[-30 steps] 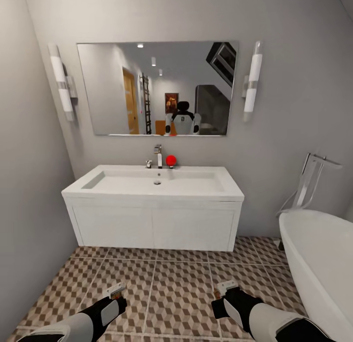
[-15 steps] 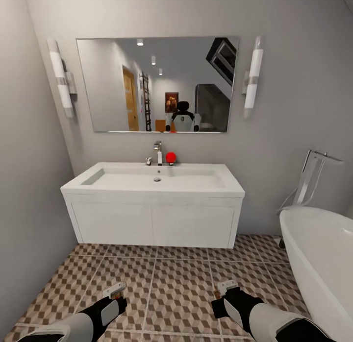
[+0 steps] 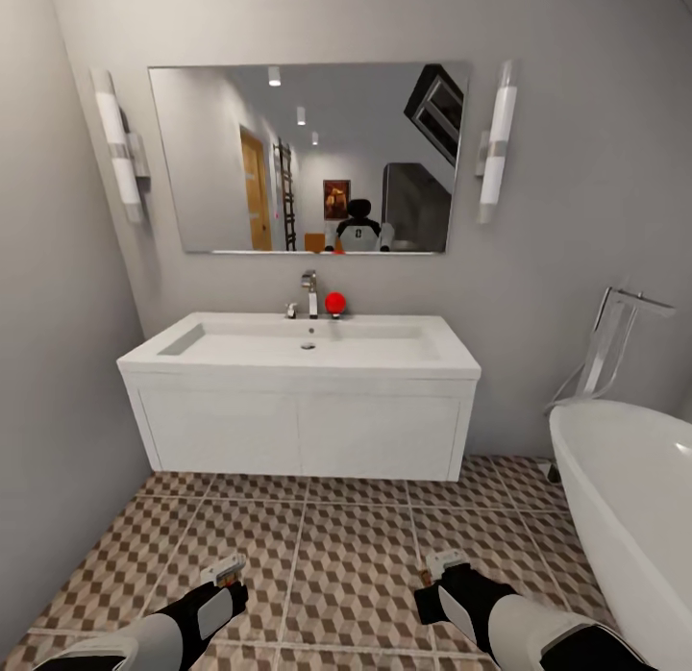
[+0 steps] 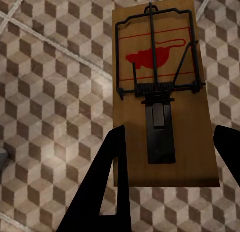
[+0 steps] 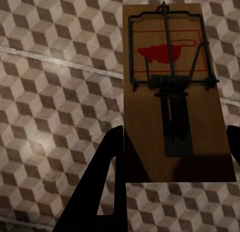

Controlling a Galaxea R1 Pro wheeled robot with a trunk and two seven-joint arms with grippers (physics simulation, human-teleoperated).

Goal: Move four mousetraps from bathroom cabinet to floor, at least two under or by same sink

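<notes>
Left gripper (image 4: 167,184): closed on a mousetrap (image 4: 160,87), board pinched between the two dark fingers, wire side facing the wrist camera; seen from the head, left gripper (image 3: 229,573) low over the tiles, in front of the sink and toward its left half.
Right gripper (image 5: 172,179): clamped on a second mousetrap (image 5: 172,87), board gripped at its rear end; seen from the head, right gripper (image 3: 440,567) low, in front of the sink's right half.
Sink (image 3: 300,349): white basin on a wall-hung vanity, straight ahead; open gap visible beneath the unit.
Bathroom floor (image 3: 351,546): cube-pattern tiles, bare between grippers and vanity.
Bathtub (image 3: 630,498): to the right of the sink, close to the right arm.
Step in hand (judged): lowering the body to bring two traps down to the floor in front of the sink.
Advice: bring each board flat and near the tiles before opening, to avoid a drop or a flip; set both under or right beside the vanity front.
Risk (judged): right forearm brushing the bathtub rim on the way down.
</notes>
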